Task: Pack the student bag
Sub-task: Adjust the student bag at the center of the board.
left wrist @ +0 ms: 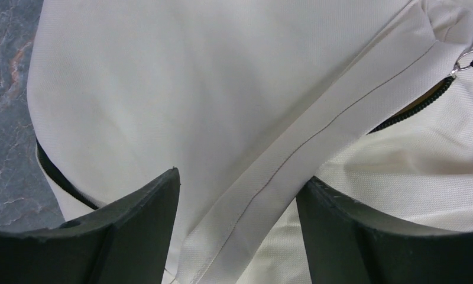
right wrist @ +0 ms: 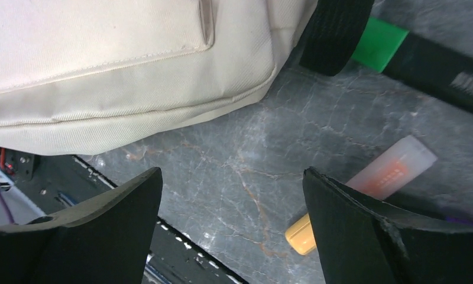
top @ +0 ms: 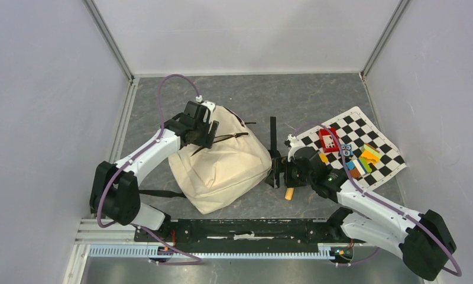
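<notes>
The bag [top: 219, 168] lies centre-left on the surface and its zipper [left wrist: 411, 109] seems barely parted, so the step in hand looks like opening it. The left claw [left wrist: 237, 179] hovers over the bag's 10 o'clock corner, jaws well apart astride a seam, gripping nothing. It probably needs the ring pull [left wrist: 466, 61] at its 2 o'clock next. The right claw [right wrist: 233, 173], wide and empty, hangs at the bag's 3 o'clock beside a tube [right wrist: 376, 174] whose orange label is too blurred to read.
</notes>
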`<action>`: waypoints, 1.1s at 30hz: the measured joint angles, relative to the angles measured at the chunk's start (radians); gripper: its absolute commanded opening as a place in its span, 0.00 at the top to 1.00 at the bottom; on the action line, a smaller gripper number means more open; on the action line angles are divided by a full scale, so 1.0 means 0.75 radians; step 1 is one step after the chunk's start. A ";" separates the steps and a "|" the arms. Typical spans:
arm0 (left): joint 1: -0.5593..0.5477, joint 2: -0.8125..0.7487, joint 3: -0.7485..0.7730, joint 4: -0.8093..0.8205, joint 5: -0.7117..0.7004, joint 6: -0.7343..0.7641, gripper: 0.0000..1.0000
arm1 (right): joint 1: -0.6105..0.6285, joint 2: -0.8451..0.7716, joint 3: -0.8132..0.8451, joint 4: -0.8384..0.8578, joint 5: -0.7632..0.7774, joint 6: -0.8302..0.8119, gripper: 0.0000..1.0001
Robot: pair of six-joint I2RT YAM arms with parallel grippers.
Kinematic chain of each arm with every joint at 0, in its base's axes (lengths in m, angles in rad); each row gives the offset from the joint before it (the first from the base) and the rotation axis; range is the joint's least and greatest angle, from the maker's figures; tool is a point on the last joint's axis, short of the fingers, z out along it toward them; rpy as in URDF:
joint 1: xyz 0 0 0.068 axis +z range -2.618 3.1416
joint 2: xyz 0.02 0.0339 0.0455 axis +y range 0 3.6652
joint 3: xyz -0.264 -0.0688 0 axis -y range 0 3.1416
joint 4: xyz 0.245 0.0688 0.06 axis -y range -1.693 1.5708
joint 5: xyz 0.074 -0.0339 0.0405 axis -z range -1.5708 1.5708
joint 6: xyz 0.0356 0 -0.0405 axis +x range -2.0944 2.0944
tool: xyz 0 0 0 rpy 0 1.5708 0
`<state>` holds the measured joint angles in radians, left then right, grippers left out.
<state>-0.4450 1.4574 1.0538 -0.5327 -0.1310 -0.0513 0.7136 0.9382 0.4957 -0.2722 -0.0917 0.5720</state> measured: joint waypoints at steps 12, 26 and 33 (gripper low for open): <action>-0.006 -0.020 -0.001 -0.015 -0.055 -0.011 0.92 | 0.000 0.102 -0.031 0.274 -0.148 0.125 0.14; -0.008 -0.275 -0.094 -0.090 0.005 -0.094 0.98 | 0.004 0.578 0.169 0.449 -0.237 0.054 1.00; 0.011 -0.385 -0.137 -0.166 0.040 -0.169 0.98 | -0.054 0.947 0.650 0.307 -0.121 -0.166 1.00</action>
<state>-0.4366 1.1687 0.9508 -0.6575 -0.1009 -0.1780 0.6731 1.6482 0.9833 -0.0418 -0.1822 0.4473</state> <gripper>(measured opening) 0.037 0.005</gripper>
